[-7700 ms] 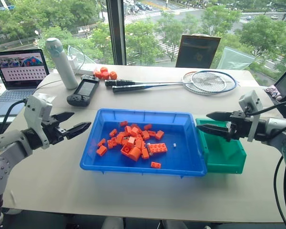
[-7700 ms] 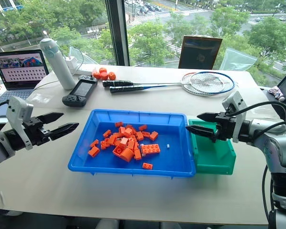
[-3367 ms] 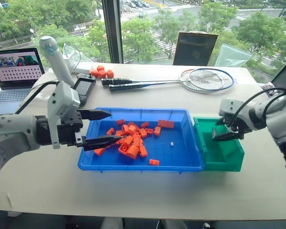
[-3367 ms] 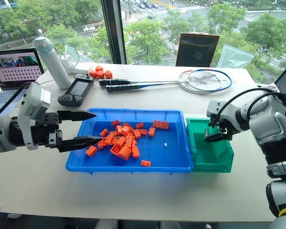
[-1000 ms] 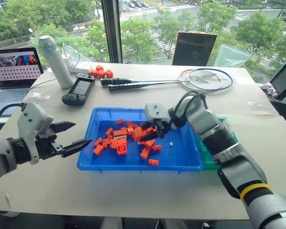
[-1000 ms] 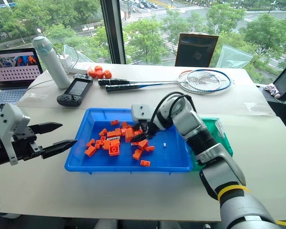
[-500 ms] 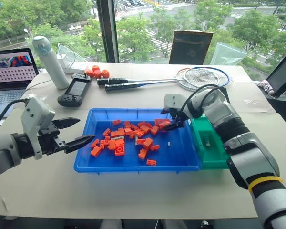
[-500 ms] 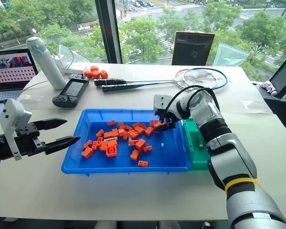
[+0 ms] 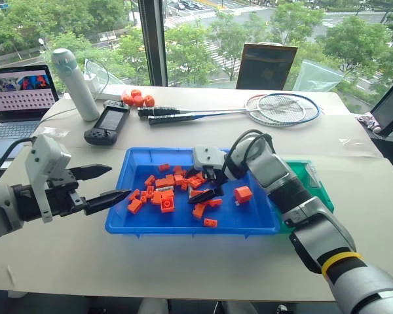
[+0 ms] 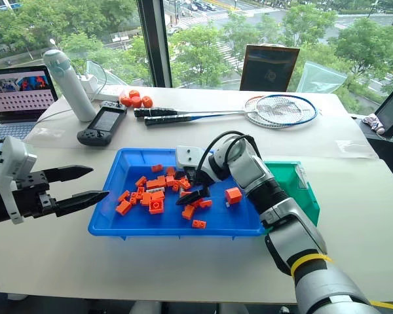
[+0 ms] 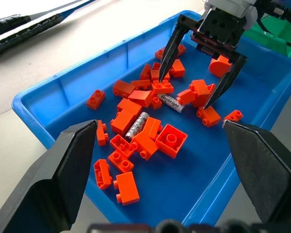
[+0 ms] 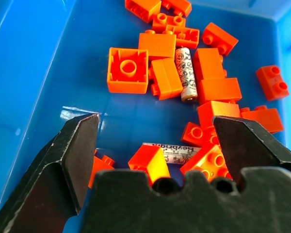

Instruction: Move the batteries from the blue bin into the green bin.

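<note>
Grey batteries lay among bricks in the blue bin.
Right hand hung spread above them, likely to pinch one; left hand waited open alongside.

We read this as office or lab room, upper floor. Large window behind surface overlooks treetops, street, cars below. Open laptop at far left corner, cable trailing. Personal items scattered: white bottle, handheld game console, badminton rackets, small orange balls. Second screen edge at right.
</note>
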`<control>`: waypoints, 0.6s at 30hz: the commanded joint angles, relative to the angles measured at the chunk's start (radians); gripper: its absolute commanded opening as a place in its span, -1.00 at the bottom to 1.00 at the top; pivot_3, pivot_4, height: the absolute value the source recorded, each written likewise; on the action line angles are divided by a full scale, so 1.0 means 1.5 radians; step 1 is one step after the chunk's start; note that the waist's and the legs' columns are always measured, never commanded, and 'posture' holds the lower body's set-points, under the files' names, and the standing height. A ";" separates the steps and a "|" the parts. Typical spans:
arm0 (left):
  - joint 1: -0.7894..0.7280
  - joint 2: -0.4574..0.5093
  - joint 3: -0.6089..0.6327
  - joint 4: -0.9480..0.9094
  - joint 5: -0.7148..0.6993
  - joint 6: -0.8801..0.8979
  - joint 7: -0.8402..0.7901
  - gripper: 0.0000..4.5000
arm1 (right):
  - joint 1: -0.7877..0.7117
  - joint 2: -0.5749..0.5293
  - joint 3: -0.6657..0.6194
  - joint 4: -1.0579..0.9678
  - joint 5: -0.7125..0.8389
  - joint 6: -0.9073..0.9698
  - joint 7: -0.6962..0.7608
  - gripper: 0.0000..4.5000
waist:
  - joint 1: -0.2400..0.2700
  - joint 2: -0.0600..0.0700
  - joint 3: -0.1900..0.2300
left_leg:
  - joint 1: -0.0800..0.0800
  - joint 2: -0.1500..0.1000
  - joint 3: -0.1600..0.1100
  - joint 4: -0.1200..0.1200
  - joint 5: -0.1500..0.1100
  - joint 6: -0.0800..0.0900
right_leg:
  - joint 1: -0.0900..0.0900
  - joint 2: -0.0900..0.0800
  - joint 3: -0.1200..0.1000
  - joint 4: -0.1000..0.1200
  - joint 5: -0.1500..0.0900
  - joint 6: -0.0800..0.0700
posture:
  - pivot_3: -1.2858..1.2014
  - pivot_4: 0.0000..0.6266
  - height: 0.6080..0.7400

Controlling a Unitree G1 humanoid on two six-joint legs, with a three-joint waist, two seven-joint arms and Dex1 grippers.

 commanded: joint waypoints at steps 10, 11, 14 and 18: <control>-0.031 0.014 0.052 0.000 -0.098 0.023 0.030 1.00 | -0.093 0.036 0.001 0.213 -0.067 -0.148 -0.065 0.94 | -0.003 0.000 0.000 | 0.000 0.000 0.000 0.000 0.000 0.000 | 0.000 0.000 0.000 0.000 0.000 0.000 | 0.03 -0.52 0.52; -0.030 0.014 0.052 -0.001 -0.099 0.022 0.032 1.00 | -0.094 0.037 0.001 0.221 -0.069 -0.154 -0.064 0.94 | -0.003 0.000 0.000 | 0.000 0.000 0.000 0.000 0.000 0.000 | 0.000 0.000 0.000 0.000 0.000 0.000 | 0.03 -0.52 0.52; -0.026 0.014 0.052 -0.003 -0.100 0.019 0.036 1.00 | -0.094 0.039 0.004 0.241 -0.078 -0.169 -0.061 0.94 | -0.003 0.000 0.000 | 0.000 0.000 0.000 0.000 0.000 0.000 | 0.000 0.000 0.000 0.000 0.000 0.000 | 0.03 -0.52 0.52; -0.028 0.015 0.047 -0.001 -0.098 0.013 0.040 1.00 | -0.093 0.038 0.006 0.258 -0.089 -0.182 -0.061 0.46 | -0.003 0.000 0.000 | 0.000 0.000 0.000 0.000 0.000 0.000 | 0.000 0.000 0.000 0.000 0.000 0.000 | 0.03 -0.52 0.52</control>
